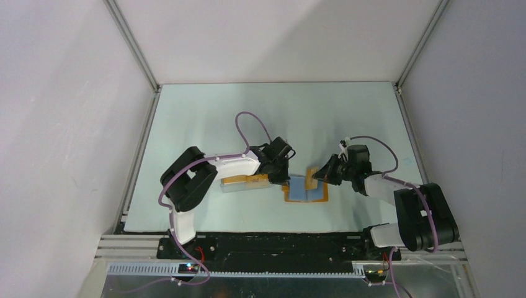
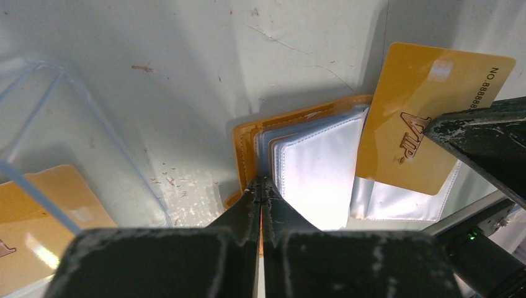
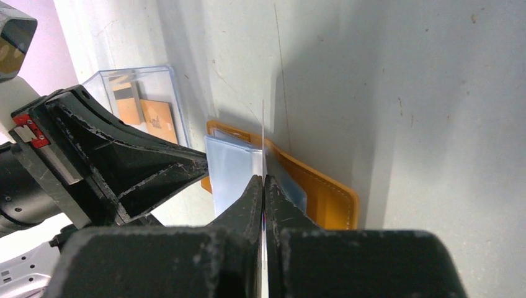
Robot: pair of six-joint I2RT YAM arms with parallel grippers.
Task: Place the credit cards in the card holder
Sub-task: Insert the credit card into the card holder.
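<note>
The card holder point(image 1: 300, 190) lies open on the table, orange-tan outside with blue-grey pockets point(image 2: 316, 161) fanned up. My left gripper point(image 2: 261, 183) is shut on its left orange edge, and an orange sliver shows between the jaws. My right gripper point(image 3: 264, 180) is shut on a golden credit card point(image 2: 422, 105) marked VIP, held upright just above the pockets. In the right wrist view that card point(image 3: 263, 133) shows edge-on over the card holder point(image 3: 329, 195). From above, the left gripper point(image 1: 282, 179) and the right gripper point(image 1: 320, 177) flank the holder.
A clear plastic box point(image 1: 239, 184) sits just left of the holder, under the left arm, with more golden cards point(image 3: 155, 118) inside. One of them point(image 2: 37, 217) shows through its wall point(image 2: 93, 105). Enclosure walls bound the light table on three sides.
</note>
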